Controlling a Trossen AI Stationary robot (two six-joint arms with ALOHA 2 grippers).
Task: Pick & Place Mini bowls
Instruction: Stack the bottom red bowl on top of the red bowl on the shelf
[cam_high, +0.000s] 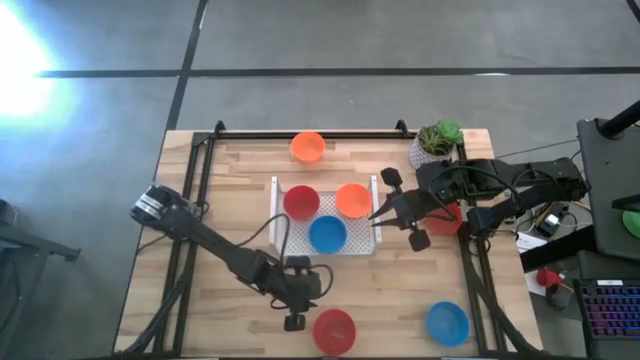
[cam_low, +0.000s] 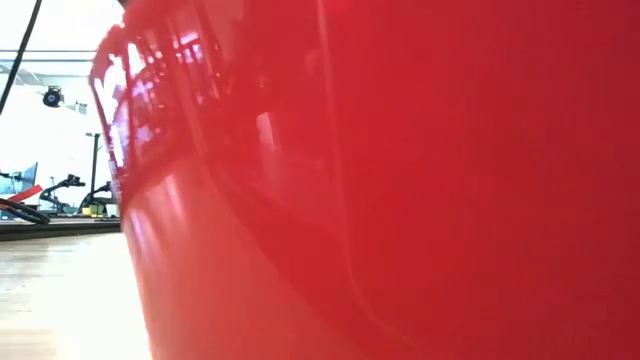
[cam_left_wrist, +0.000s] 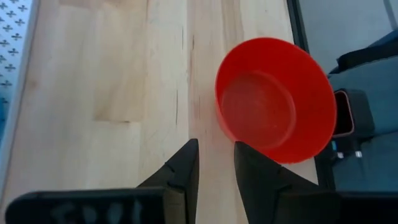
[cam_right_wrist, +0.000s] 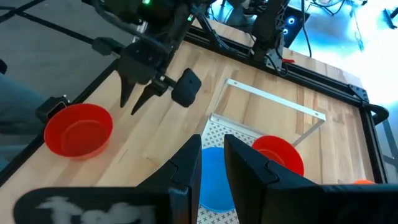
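A red mini bowl (cam_high: 334, 330) stands upright on its base near the table's front edge; it also fills the low view (cam_low: 400, 180). My left gripper (cam_high: 318, 298) hovers open just left of and above it (cam_left_wrist: 273, 99), with nothing between its fingers (cam_right_wrist: 130, 106). A red (cam_high: 300, 202), an orange (cam_high: 352, 200) and a blue mini bowl (cam_high: 327, 234) sit in the white perforated tray (cam_high: 283, 238). My right gripper (cam_high: 376, 216) hangs open over the tray's right side, angled toward the blue bowl (cam_right_wrist: 214, 180), holding nothing.
An orange bowl (cam_high: 308, 147) stands near the far edge and a blue bowl (cam_high: 448, 323) at the near right. Another red bowl (cam_high: 447, 218) is partly hidden under the right arm. A potted plant (cam_high: 437, 140) stands at the far right corner.
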